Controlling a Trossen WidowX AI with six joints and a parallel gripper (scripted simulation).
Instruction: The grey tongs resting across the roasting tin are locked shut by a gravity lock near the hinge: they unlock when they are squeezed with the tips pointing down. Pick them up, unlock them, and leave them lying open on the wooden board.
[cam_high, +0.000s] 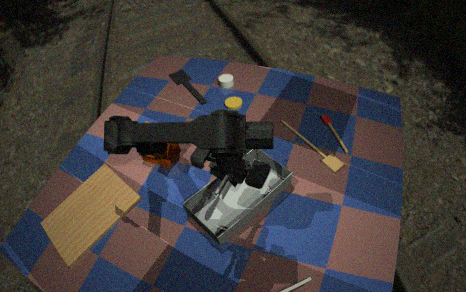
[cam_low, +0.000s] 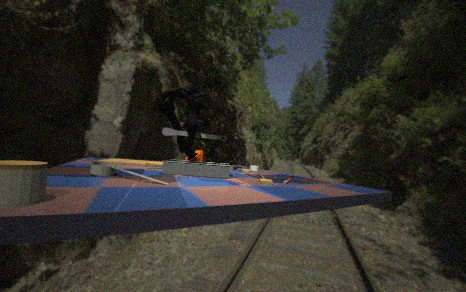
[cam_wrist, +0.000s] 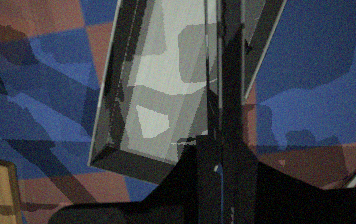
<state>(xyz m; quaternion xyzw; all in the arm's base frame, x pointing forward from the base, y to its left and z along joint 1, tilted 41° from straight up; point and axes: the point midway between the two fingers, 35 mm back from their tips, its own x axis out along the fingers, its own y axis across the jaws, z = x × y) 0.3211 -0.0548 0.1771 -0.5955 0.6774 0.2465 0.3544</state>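
Note:
The grey tongs (cam_low: 172, 132) (cam_wrist: 232, 75) hang nearly level above the roasting tin, their arms close together. Whether the lock is engaged cannot be told. My gripper (cam_high: 232, 177) (cam_low: 194, 134) (cam_wrist: 207, 152) is shut on the tongs, above the tin's middle in the top view. It hides part of them there. The grey roasting tin (cam_high: 255, 210) (cam_low: 200, 170) (cam_wrist: 135, 163) stands on the checked table. The wooden board (cam_high: 90, 215) (cam_low: 135, 161) (cam_wrist: 8, 195) lies flat to the left of the tin in the top view.
An orange object (cam_high: 162, 154) (cam_low: 199, 154) is under the arm, between board and tin. A black spatula (cam_high: 187, 86), white jar (cam_high: 226, 81) and yellow disc (cam_high: 233, 103) lie behind. A wooden spatula (cam_high: 332, 162) and red-tipped tool (cam_high: 335, 134) lie right. A large grey drum (cam_low: 22, 185) stands near.

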